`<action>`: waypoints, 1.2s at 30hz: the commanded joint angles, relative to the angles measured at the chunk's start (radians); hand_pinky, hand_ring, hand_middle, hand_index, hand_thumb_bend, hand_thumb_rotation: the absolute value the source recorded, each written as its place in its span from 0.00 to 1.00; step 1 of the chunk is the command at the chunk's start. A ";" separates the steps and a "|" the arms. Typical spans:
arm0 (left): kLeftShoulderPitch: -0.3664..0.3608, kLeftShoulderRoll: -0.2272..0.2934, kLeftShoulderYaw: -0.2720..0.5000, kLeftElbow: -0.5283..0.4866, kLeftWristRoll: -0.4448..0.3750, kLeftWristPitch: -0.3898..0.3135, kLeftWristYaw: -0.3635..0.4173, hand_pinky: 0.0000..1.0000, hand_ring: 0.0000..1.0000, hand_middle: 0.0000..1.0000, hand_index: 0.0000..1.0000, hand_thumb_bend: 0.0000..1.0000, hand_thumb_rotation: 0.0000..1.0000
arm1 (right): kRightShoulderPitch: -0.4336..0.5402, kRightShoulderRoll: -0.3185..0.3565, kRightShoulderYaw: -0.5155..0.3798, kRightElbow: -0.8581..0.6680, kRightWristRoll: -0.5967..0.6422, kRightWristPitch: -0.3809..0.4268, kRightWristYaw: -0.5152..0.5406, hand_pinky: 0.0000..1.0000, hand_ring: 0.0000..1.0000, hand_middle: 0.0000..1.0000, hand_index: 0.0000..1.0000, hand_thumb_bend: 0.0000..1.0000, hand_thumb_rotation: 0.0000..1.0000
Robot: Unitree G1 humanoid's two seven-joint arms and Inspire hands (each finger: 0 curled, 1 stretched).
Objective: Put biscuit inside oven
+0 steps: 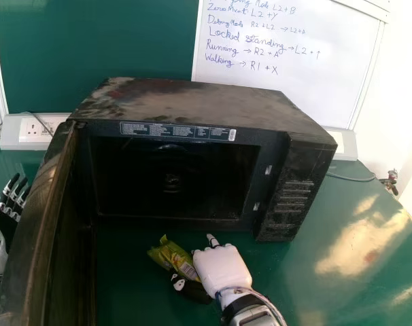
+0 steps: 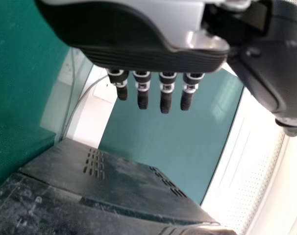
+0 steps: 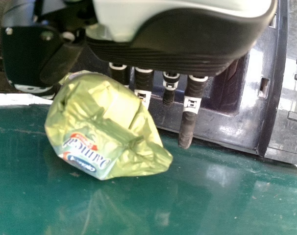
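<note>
Biscuit (image 1: 174, 258) is in its green pack, in front of the oven (image 1: 192, 102), near its open mouth (image 1: 172, 180) and not inside. The right hand (image 1: 223, 268) comes from the near side and is about half closed. Its fingers are on the right side of the pack, and the pack does not look held. A finger pokes out almost straight. I can't tell if the pack rests a bit on the table (image 3: 207, 205).

The hand points to the far side, I think so it can go straight in. The pack sits to the left of the hand, near the middle of the mouth, so it should have room on both sides. It looks low, so it may need to go up a bit or it could bump the bottom edge. The pack is soft, so a hard squeeze might break what is inside.

The door (image 1: 56, 265) is wide open on the left, out of the way. The left hand (image 1: 3, 221) is past it on the far left, fingers loose and holding nothing, so it blocks nothing.
</note>
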 commanded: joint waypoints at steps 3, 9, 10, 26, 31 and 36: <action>0.023 -0.043 -0.008 0.047 -0.005 -0.004 -0.010 0.49 0.71 0.78 0.89 0.15 0.00 | 0.008 -0.007 -0.005 -0.001 0.021 -0.002 -0.040 0.58 0.52 0.48 0.60 0.57 0.00; 0.023 -0.045 -0.010 0.044 0.000 -0.003 -0.001 0.49 0.71 0.78 0.89 0.16 0.00 | 0.004 -0.014 -0.018 -0.014 0.042 -0.002 -0.059 0.59 0.53 0.48 0.56 0.54 0.00; 0.024 -0.045 -0.010 0.041 0.002 -0.002 0.002 0.50 0.71 0.78 0.89 0.16 0.00 | 0.005 -0.012 -0.019 -0.014 0.046 0.000 -0.064 0.59 0.53 0.47 0.54 0.53 0.00; 0.024 -0.047 -0.010 0.041 -0.002 -0.003 -0.003 0.50 0.70 0.78 0.89 0.15 0.00 | 0.003 0.005 -0.062 -0.046 0.108 0.019 -0.116 0.64 0.55 0.47 0.52 0.53 0.00; 0.023 -0.048 -0.010 0.041 -0.001 -0.006 -0.002 0.48 0.69 0.77 0.89 0.15 0.00 | -0.010 0.010 -0.076 -0.048 0.121 0.025 -0.117 0.64 0.55 0.47 0.53 0.52 0.00; 0.021 -0.046 -0.009 0.046 -0.004 -0.006 -0.009 0.47 0.70 0.78 0.89 0.15 0.00 | -0.024 0.011 -0.091 -0.051 0.124 0.034 -0.132 0.63 0.53 0.47 0.53 0.52 0.00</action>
